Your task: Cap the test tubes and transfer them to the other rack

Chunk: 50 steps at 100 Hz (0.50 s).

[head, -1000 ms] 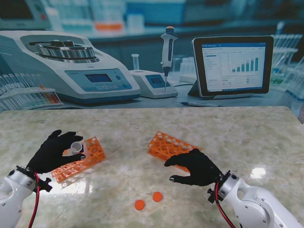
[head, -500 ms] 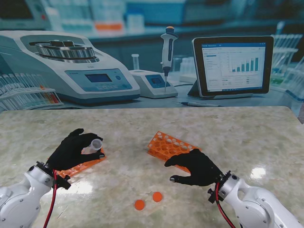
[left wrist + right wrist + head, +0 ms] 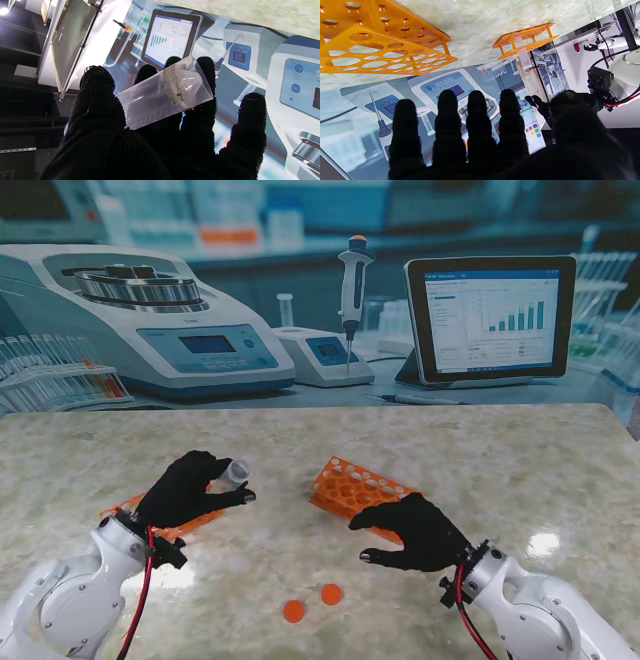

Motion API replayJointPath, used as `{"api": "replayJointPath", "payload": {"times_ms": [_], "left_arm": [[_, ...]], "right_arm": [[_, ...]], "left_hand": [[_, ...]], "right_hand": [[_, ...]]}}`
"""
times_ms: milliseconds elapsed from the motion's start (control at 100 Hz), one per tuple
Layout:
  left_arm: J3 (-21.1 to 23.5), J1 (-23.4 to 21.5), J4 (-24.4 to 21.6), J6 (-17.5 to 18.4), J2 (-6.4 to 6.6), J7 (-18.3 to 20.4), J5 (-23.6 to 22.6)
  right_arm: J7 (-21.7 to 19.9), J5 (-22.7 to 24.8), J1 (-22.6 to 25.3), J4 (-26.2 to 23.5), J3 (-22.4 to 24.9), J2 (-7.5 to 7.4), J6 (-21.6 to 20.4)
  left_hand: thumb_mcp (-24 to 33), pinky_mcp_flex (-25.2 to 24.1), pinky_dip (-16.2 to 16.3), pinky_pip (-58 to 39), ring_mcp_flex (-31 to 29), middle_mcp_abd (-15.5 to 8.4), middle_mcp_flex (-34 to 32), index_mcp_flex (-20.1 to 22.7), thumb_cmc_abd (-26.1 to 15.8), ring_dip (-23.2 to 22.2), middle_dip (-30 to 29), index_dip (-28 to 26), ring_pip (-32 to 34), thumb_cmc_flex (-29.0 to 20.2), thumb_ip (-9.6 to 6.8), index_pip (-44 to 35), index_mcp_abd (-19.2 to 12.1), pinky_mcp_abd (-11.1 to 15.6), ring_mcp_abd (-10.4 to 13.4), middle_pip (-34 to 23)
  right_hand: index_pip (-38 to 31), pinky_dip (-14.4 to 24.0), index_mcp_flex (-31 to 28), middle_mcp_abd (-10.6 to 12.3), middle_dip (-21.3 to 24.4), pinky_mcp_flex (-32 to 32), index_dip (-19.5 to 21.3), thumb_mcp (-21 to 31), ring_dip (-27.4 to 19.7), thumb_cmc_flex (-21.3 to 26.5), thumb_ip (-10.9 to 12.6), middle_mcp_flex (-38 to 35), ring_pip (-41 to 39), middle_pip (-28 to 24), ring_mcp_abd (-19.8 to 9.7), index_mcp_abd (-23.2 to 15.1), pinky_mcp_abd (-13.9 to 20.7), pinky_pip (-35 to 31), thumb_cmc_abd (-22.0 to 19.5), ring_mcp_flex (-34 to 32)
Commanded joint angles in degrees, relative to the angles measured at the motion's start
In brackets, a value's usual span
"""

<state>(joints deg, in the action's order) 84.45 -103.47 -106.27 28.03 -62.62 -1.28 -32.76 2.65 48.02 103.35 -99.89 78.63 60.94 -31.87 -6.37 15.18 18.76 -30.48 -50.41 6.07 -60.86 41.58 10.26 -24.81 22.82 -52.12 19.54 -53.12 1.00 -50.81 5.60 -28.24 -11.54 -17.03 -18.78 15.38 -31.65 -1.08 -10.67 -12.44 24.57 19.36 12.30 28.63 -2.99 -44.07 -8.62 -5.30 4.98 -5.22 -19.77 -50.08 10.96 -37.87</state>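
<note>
Presently, your left hand (image 3: 190,488) grasps one clear test tube (image 3: 236,471), lying tilted across the fingers (image 3: 150,75) left of centre in the stand's view, uncapped as far as the wrist view shows.

Risks, as judged:
- Tube: smooth hard plastic, cylindrical with a conical inner base and a grimy ring near it. It lies slantwise in your grip, pinched by the thumb, so it may roll or slip if you loosen.
- Caps: two small orange caps (image 3: 312,602), flat discs, low centre of frame, well apart from the tube. Your right hand (image 3: 415,532) hovers released, fingers spread, holding nothing; thin discs on polished stone may skid under a pinch.
- Racks: left orange rack (image 3: 190,525), partly hidden behind your left hand, and right orange rack (image 3: 350,485), centre. Both are light perforated plastic; a nudge could shift either.
- Surface (image 3: 520,460): glossy pale marbled stone, offering little friction.
</note>
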Motion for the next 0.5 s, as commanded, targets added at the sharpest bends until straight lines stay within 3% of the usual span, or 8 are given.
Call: {"api": "replayJointPath", "payload": {"times_ms": [0,220,420,490], "left_arm": [[-0.96,0.69,-0.19,-0.35,-0.39,0.19,0.52],[-3.58,2.4,0.27,-1.04,-0.41,0.81,2.69],[-5.5,3.37,0.09,-1.5,-0.44,1.46,4.87],[-6.34,3.85,0.21,-1.81,-0.49,1.57,5.71]], "right_arm": [[-0.05,0.05,0.49,-0.37,-0.03,0.19,-0.04],[-0.06,-0.05,0.6,-0.43,0.15,0.21,-0.05],[-0.03,-0.12,0.73,-0.53,0.3,0.23,-0.05],[0.0,-0.11,0.77,-0.55,0.37,0.24,-0.11]], "left_hand": [[6.19,0.48,0.59,-2.97,-3.16,-0.93,-2.8,3.35,-5.98,-1.01,1.97,-1.42,1.17,-3.42,-1.45,-3.39,-2.23,-2.92,-0.59,-1.41],[6.11,3.74,-0.11,-6.86,-7.33,-1.88,-2.2,2.12,-6.66,-3.74,11.76,-4.1,6.42,-3.48,-1.85,-5.14,-0.59,-3.37,-0.72,-8.46],[6.02,7.87,0.31,-10.44,-10.13,-1.65,-1.22,0.69,-7.44,-11.0,21.94,-6.76,15.5,-3.29,-2.29,-7.35,1.2,-2.6,-0.81,-15.38],[6.0,11.41,0.65,-12.93,-11.72,-1.19,-1.12,0.4,-7.46,-13.7,25.22,-7.66,19.08,-3.31,-2.39,-7.95,1.86,-2.51,-0.82,-17.71]], "right_hand": [[0.25,0.47,1.03,0.08,-0.33,0.59,0.6,-1.28,-0.04,0.95,1.2,0.45,1.93,-0.07,0.01,-0.16,0.68,0.81,-2.54,1.51],[0.21,0.48,0.98,0.0,-0.33,0.55,0.61,-1.28,-0.04,0.98,1.21,0.45,1.93,-0.08,0.05,-0.15,0.69,0.79,-2.57,1.51],[0.22,0.49,0.99,-0.14,-0.33,0.52,0.61,-1.29,-0.05,0.97,1.21,0.47,1.94,-0.08,0.06,-0.1,0.69,0.78,-2.58,1.53],[0.21,0.49,0.96,-0.08,-0.33,0.5,0.61,-1.28,-0.04,0.98,1.22,0.44,1.92,-0.08,0.06,-0.18,0.72,0.77,-2.6,1.48]]}}
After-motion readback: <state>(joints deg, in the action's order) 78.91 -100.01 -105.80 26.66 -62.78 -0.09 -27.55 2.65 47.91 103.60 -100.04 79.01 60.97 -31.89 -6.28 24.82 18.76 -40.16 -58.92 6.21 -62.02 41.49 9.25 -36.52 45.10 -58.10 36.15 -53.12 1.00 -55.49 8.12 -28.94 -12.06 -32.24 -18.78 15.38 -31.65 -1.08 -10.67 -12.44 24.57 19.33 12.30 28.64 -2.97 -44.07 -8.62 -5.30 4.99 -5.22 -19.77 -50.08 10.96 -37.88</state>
